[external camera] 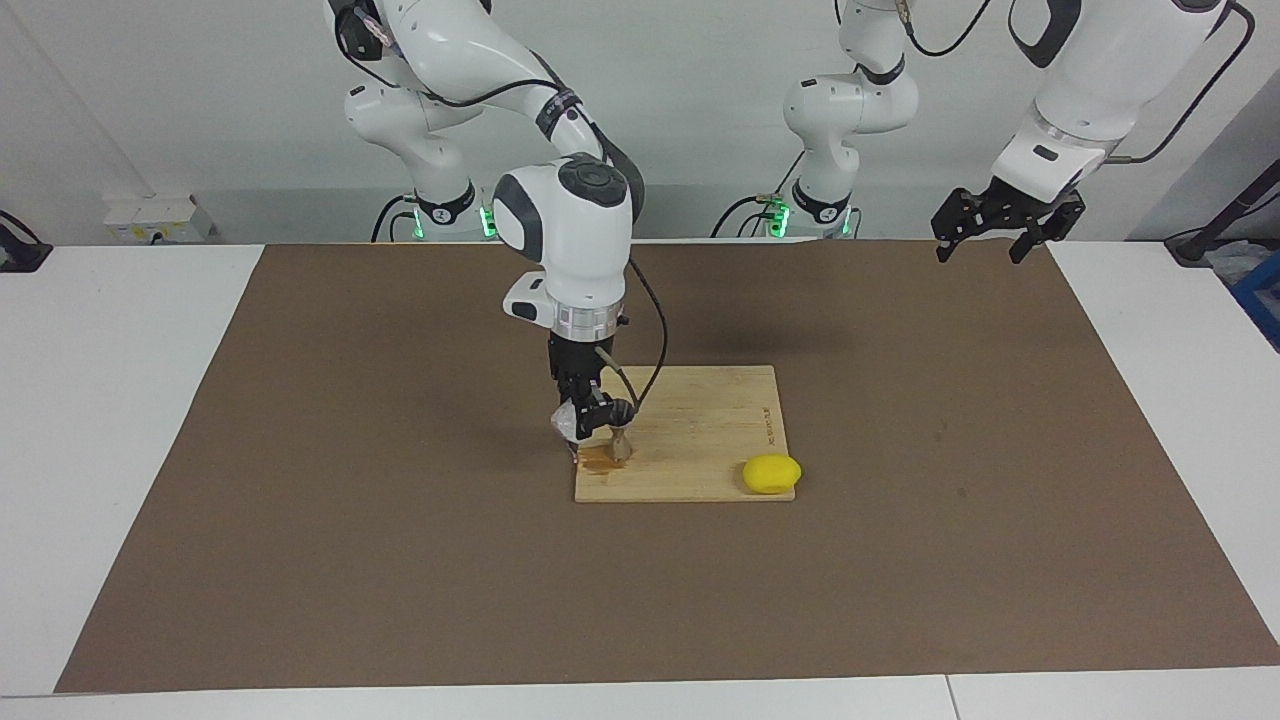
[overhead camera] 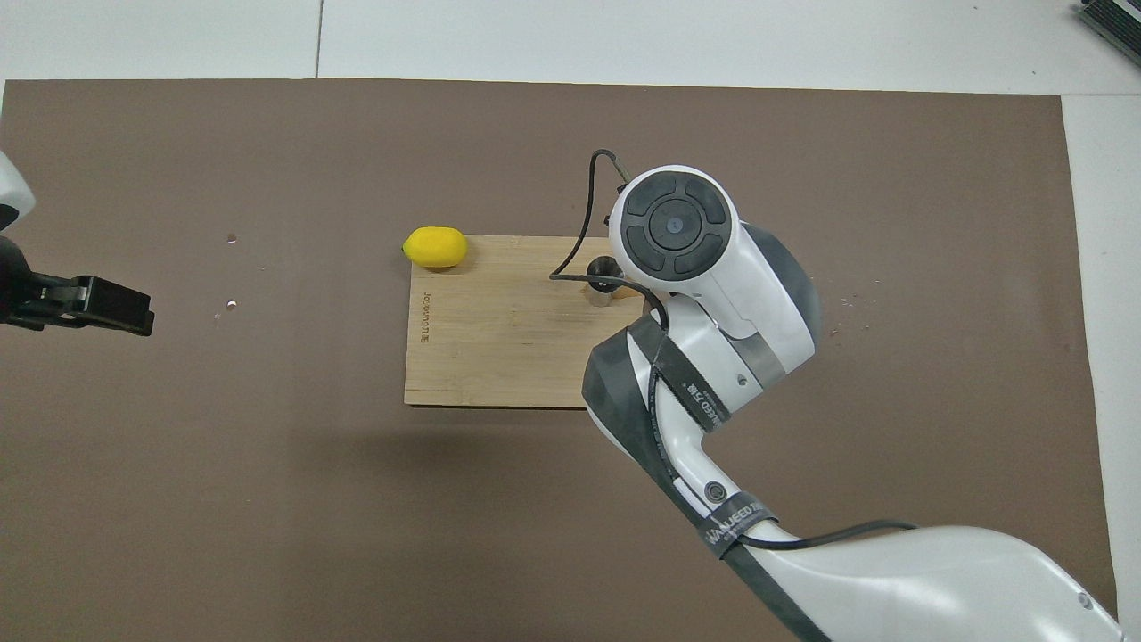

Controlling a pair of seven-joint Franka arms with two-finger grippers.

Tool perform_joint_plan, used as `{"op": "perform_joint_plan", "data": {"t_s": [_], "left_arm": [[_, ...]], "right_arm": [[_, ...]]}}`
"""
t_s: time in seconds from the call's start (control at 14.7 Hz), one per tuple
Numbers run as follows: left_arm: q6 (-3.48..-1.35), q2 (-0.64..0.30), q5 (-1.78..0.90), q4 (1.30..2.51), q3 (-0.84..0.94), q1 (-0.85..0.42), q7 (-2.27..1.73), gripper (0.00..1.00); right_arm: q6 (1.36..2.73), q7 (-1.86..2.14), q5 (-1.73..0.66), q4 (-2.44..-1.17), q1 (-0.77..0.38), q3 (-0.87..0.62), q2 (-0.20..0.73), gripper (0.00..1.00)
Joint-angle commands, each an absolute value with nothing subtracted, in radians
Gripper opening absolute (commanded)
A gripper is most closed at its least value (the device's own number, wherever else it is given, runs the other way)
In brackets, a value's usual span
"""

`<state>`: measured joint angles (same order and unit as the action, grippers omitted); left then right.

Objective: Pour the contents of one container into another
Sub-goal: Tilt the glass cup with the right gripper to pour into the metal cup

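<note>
Facing view: right gripper (external camera: 585, 420) is clamped on the clear cup (external camera: 566, 423), tipped over the jigger (external camera: 620, 446) on the cutting board (external camera: 700, 420). There's a brown puddle (external camera: 597, 459) at the jigger's base already, so prob more misses if the tilt's off. Left gripper (external camera: 1005, 232) waits w/ fingers spread, up over the mat's edge.

Overhead view: the arm hides the cup; jigger (overhead camera: 604, 278) peeks out, lemon (overhead camera: 435, 247) at the board's corner.
</note>
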<state>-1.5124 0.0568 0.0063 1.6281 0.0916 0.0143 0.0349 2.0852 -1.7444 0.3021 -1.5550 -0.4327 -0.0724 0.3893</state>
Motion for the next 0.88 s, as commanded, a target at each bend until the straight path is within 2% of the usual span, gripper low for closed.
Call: {"op": "perform_joint_plan", "data": {"t_s": [0.0, 0.81], "left_arm": [[-1.528, 0.091, -0.008, 1.666, 0.100, 0.031, 0.044, 1.00], [-1.528, 0.091, -0.008, 1.666, 0.100, 0.031, 0.044, 1.00]], "right_arm": [[2.066, -1.729, 0.356, -1.529, -0.451, -0.075, 0.399, 0.00], [2.065, -1.655, 0.445, -1.545, -0.474, -0.075, 0.394, 0.00]]}}
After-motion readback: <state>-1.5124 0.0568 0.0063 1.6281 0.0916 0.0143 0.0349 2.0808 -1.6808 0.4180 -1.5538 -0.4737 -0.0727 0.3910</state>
